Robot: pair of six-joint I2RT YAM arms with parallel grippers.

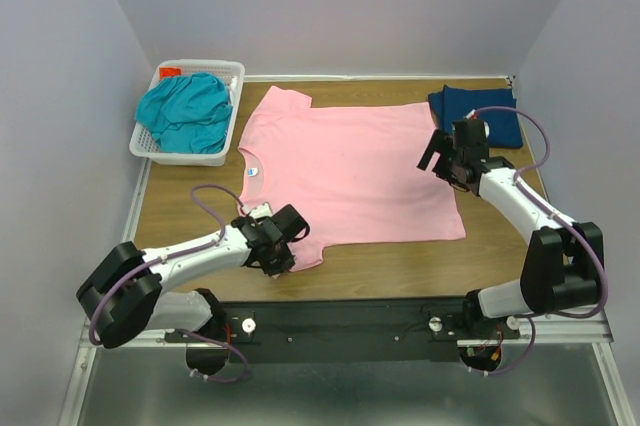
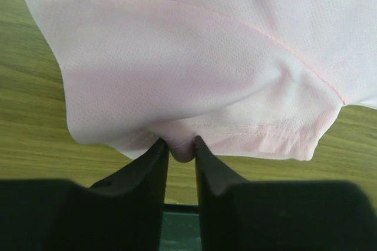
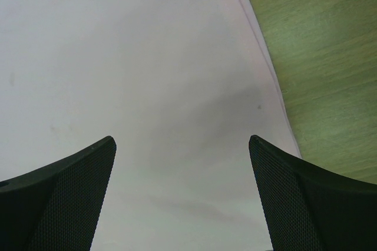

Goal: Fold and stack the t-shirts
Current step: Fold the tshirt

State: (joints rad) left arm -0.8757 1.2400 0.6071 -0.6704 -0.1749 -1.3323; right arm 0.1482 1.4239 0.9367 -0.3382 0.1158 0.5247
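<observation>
Pink tee: You have the light pink cotton t-shirt [image 1: 350, 166] spread flat across the middle of the wooden bench [image 1: 390, 261], with the collar to the left and the hem to the right. It has no fold in it yet.
Left hand: Your left hand [image 2: 181, 145] is at the near sleeve. It pinches a small tuck of the sleeve hem between its two fingers.
Right hand: Your right hand [image 3: 182, 145] hovers over the right part of the pink shirt, just inside the hem. Its fingers are spread wide and hold nothing.
Navy tee: The dark navy-blue t-shirt [image 1: 452, 106] lies at the far right corner of the bench, just beyond the pink hem. It looks already folded into a compact rectangle.
Teal tee: The teal t-shirt [image 1: 185, 111] lies crumpled in the white plastic lattice basket [image 1: 180, 157] at the far left, unfolded.
Done so far: By my reading, one shirt of three is folded and can serve as the base of the stack.
Still to do: You have yet to fold the pink shirt, beginning with this sleeve, and set it on the navy one. The teal shirt then needs taking out, spreading, folding and stacking.
</observation>
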